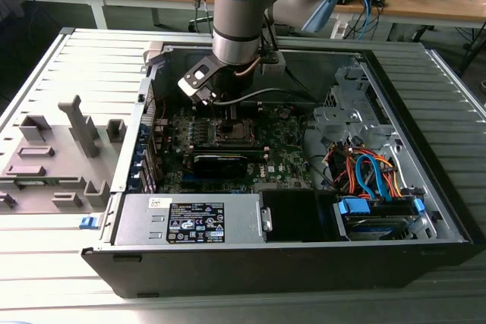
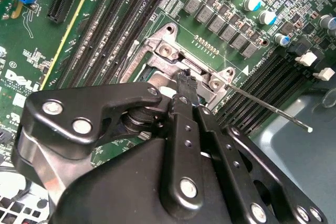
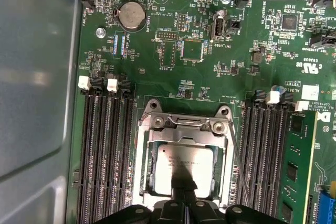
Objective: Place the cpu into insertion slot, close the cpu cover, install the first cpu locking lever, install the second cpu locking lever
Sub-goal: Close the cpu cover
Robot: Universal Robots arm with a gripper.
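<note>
Exterior view, mid-frame: gripper [image 1: 229, 117] pinched narrow over the cpu [image 3: 184, 158] — the wire locking lever [image 2: 270, 107] looks springy, best pushed near its tip.

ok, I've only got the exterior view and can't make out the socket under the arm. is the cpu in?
Observer: Yes. In the first wrist view the cpu sits flat and square in place.
Operator: cover down?
Observer: The cpu cover lies flat around it, and the chip's metal top shows through the window.
Operator: levers?
Observer: In the second wrist view one thin lever rod sticks out from the socket corner. Its end hangs free past the memory slots.
</note>
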